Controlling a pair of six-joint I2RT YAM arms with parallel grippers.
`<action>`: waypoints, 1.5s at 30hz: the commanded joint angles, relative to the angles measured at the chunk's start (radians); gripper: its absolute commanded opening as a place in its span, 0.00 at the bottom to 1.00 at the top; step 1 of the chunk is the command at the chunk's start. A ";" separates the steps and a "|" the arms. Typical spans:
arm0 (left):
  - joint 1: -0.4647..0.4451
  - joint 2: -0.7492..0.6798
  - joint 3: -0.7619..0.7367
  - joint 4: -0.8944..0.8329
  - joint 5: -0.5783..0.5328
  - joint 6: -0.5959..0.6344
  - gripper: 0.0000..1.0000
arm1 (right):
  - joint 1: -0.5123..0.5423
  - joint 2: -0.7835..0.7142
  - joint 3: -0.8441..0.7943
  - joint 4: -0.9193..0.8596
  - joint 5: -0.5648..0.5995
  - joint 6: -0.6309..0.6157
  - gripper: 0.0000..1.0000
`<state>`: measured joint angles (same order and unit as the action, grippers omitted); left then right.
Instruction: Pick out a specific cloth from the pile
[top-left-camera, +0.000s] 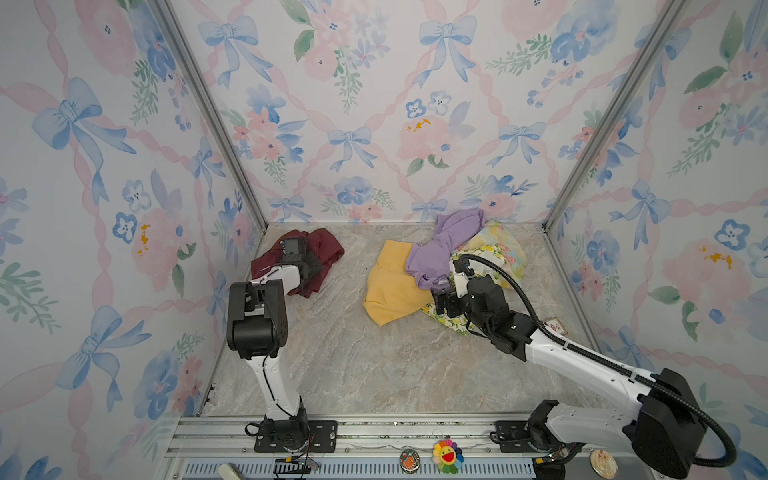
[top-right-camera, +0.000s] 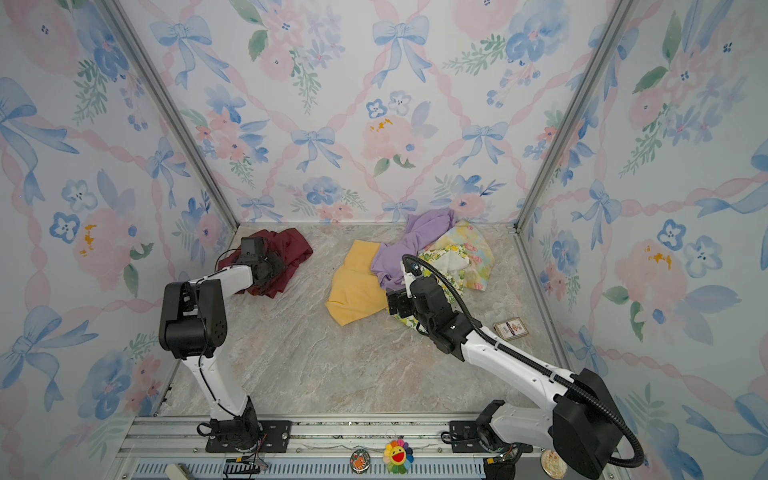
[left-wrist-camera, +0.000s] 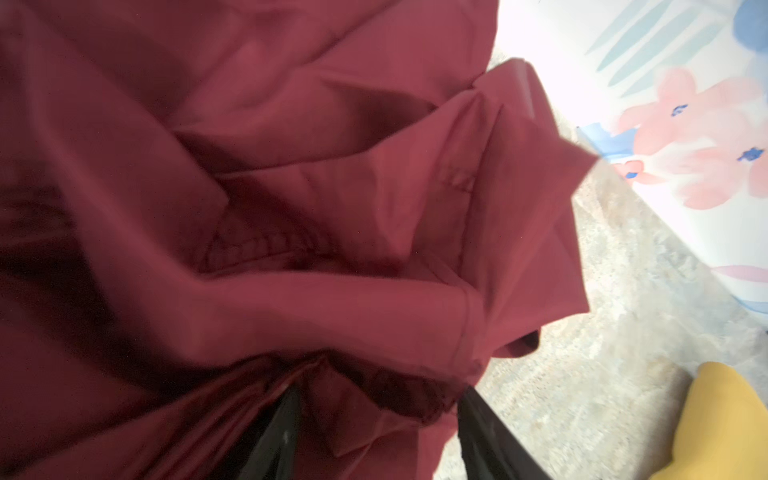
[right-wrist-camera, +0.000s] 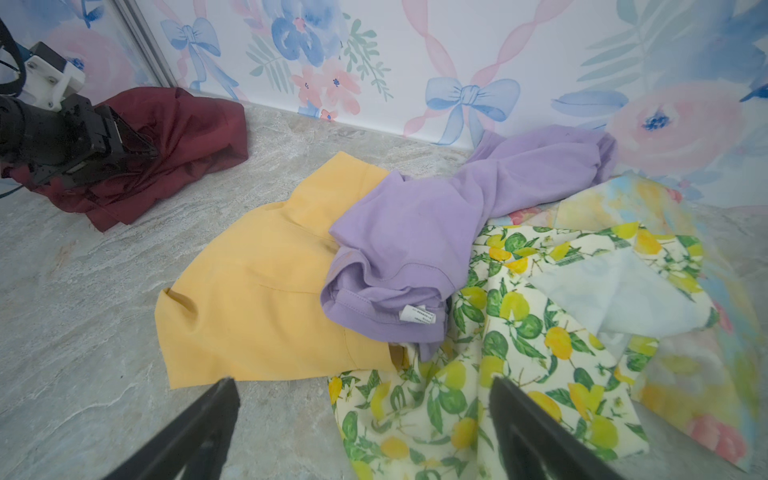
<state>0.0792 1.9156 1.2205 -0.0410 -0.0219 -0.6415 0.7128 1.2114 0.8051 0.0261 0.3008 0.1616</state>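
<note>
Cloth (left-wrist-camera: 291, 166): dark maroon and crumpled; you will find a fold of it lying in the gap between the left fingers (left-wrist-camera: 278, 436).
Left gripper (left-wrist-camera: 380, 392): jaws parted, with fabric between them but not pinched, so far as the wrist view shows.
Cloth position: far left corner of the table (top-left-camera: 374, 353), against the back wall, well apart from the pile (top-left-camera: 440, 266).
Right gripper (right-wrist-camera: 363, 384): fingers spread wide with nothing between them, poised at the pile's near edge, partly over the lemon-print cloth (right-wrist-camera: 519, 332).
Pile make-up: you can see the yellow cloth (top-left-camera: 390, 286) on its left, the lilac cloth (top-left-camera: 436, 253) draped over that, and the pastel floral cloth (top-left-camera: 507, 245) behind.
</note>
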 joint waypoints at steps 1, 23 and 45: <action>-0.002 -0.090 -0.029 -0.022 -0.017 0.016 0.67 | -0.008 -0.057 0.039 -0.073 0.027 0.013 0.97; -0.061 -0.382 -0.146 -0.021 -0.034 0.171 0.98 | -0.055 -0.206 0.059 -0.191 0.064 0.002 0.97; -0.095 -0.529 -0.369 -0.160 0.023 0.206 0.98 | -0.142 -0.313 0.016 -0.249 0.022 0.019 0.97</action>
<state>-0.0032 1.4780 0.8711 -0.1925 -0.0177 -0.4706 0.5854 0.9161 0.8433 -0.2176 0.3328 0.1692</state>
